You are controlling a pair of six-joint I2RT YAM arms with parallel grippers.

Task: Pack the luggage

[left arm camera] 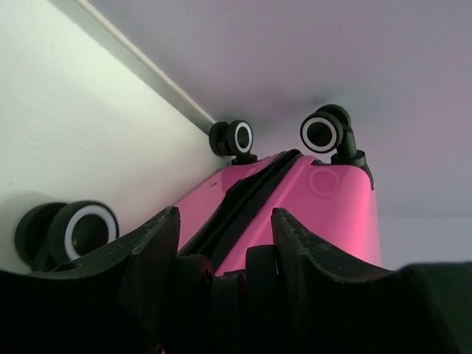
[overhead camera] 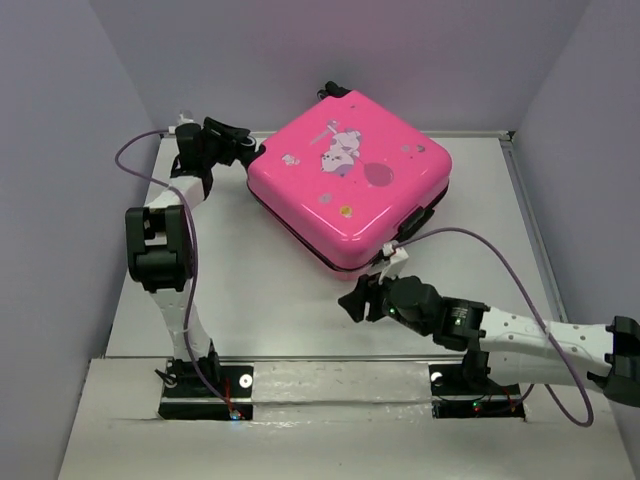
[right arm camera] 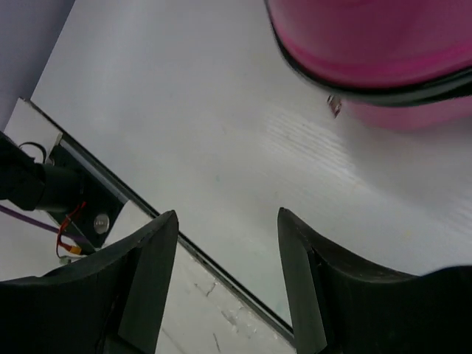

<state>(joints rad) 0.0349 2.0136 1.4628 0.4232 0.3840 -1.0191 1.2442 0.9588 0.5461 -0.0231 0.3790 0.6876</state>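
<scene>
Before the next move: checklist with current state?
1. Luggage lid down, flat on the table: ok.
2. Seam zipped shut: cannot tell.
3. Right jaws open, empty, clear of the luggage: ok.
4. Left jaws around one of the luggage's wheels: ok.
5. Left jaws actually gripping: cannot tell.
6. Contents inside: cannot tell.

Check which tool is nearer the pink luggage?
Left. Left tool is at the luggage far-left corner, by its wheels; right tool sits off the near corner, over bare table.
</scene>
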